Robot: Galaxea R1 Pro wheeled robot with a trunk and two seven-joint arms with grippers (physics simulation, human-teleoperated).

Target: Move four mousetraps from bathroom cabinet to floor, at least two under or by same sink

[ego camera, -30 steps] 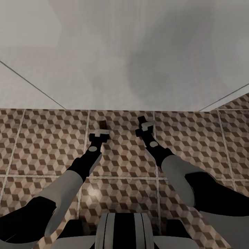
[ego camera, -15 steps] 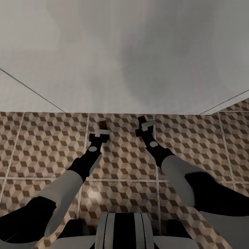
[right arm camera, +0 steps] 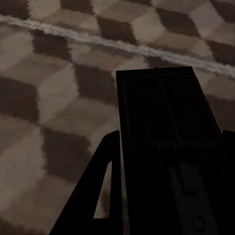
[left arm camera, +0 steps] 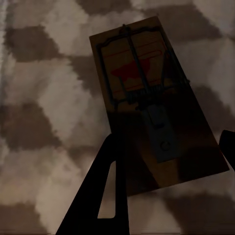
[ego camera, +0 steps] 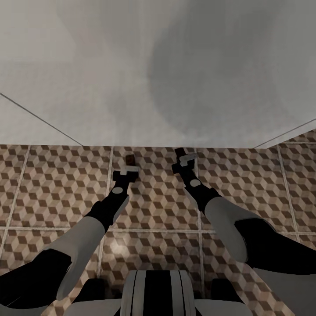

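Not much has changed over the last second, honestly. The head camera's view slid down a touch, so more of the pale fixture fills the top, but both arms sit in the same pose against the cube-pattern bathroom floor (ego camera: 57,184).

The left gripper (ego camera: 128,169) is pinching a mousetrap (left arm camera: 152,98), which sticks out past its fingers (left arm camera: 105,196) with the red spot and wire bar facing the wrist camera, tiles right behind it. The right gripper (ego camera: 183,159) is clamped on a second mousetrap (right arm camera: 166,127), dark and in shadow, sitting between its fingers (right arm camera: 100,188) above a grout line.

My read: the robot is just carrying two traps and drifting toward a drop spot. The pale fixture ahead is likely the sink, but nothing's placed.
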